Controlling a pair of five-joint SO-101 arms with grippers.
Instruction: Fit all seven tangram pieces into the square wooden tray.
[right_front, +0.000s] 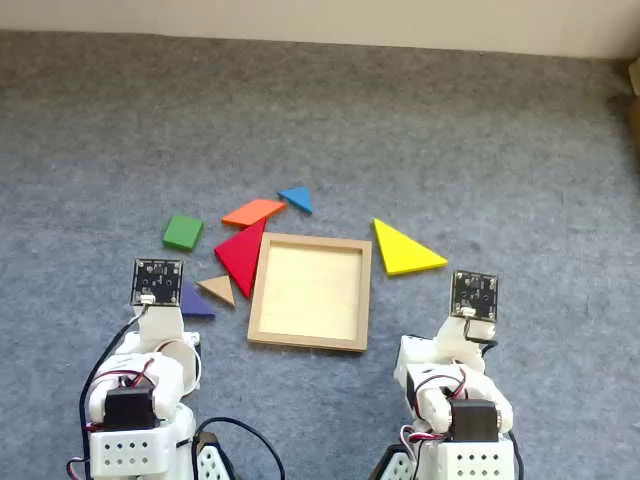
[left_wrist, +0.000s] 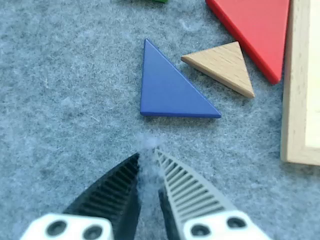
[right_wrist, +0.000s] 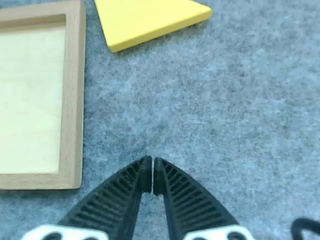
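Dark-blue tangram triangle — near left claw

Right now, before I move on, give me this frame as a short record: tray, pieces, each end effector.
tray: wooden tray, 0 of 7 pieces inside
left and far side of tray: green square, orange parallelogram, small blue triangle, red triangle, wooden triangle, dark blue triangle
right of tray: yellow triangle
left end effector: slightly open, empty, over carpet near dark blue triangle
right end effector: shut, empty, over carpet beside tray
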